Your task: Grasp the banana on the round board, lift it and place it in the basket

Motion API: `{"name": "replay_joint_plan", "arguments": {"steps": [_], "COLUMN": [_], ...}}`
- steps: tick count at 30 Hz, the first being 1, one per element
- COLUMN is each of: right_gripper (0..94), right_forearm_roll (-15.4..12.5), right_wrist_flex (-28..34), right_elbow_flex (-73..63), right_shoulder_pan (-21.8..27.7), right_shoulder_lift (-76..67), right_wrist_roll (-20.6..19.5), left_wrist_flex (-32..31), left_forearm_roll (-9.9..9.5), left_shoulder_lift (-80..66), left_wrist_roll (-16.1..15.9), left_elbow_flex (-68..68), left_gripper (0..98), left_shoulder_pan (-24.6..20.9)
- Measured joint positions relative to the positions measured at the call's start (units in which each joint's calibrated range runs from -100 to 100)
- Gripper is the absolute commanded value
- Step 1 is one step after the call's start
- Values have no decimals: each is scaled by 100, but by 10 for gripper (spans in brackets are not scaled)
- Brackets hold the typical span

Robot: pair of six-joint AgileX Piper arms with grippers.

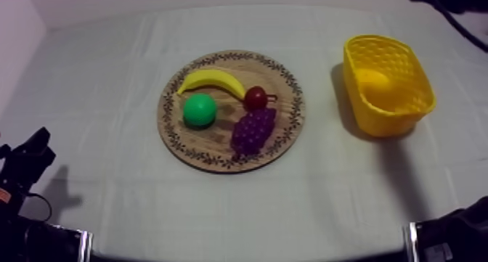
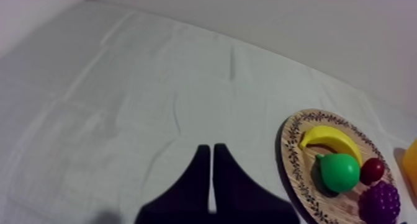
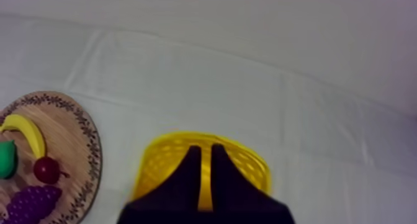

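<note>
The banana (image 1: 210, 81) was seen lying on the upper-left part of the round wooden board (image 1: 218, 162) at the middle of the table (image 1: 94, 83), not yet lifted. In the top view its long axis was laid nearly left to right across the frame, with the arch bowed toward the upper edge and both tips turned down toward the pear (image 1: 199, 109), which sat just below it. The small red fruit (image 1: 255, 98) was placed close by the banana's right tip, and the bunch of grapes (image 1: 253, 131) lay lower right on the board. The yellow basket (image 1: 396, 123) stood well apart, at the right of the frame. The left gripper (image 2: 211, 149) was held low over bare cloth, its fingers pressed together into a narrow wedge with nothing between them; from it the board lay ahead and off to the right. The right gripper (image 3: 201, 149) was likewise closed on nothing and was moving fast, high above the table near the basket, with the board off to its left. The banana was judged to lie nearer the left arm, since it occupied the board's left half, while the basket was nearer the right arm. A grasp across the banana's short width, taken from above, was judged the likeliest requirement.
</note>
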Motion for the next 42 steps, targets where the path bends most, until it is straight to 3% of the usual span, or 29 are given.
{"name": "replay_joint_plan", "arguments": {"steps": [4,9,18,26,29,34,42], "right_gripper": [54,59,68,71,73,84,99], "right_forearm_roll": [127,-257,-712,-1401,-1417,-1123,-1101], "right_wrist_flex": [43,247,629,1499,1760,1885,2012], "right_elbow_flex": [-833,-1888,-3055,-3759,-3801,-3573,-3890], "right_shoulder_pan": [-413,-785,-1434,-1561,-1675,-1893,-1957], "right_shoulder_lift": [1030,2203,3300,3491,3649,3902,4453], "right_wrist_roll": [-88,173,1417,2642,2912,3023,2702], "left_wrist_flex": [0,0,0,0,0,0,0], "left_forearm_roll": [0,0,0,0,0,0,0], "left_shoulder_lift": [0,0,0,0,0,0,0], "left_wrist_roll": [0,2,2,2,2,2,2], "left_elbow_flex": [0,0,0,0,0,0,0], "left_gripper": [1,1,1,1,1,1,1], "left_shoulder_pan": [0,0,0,0,0,0,0]}}
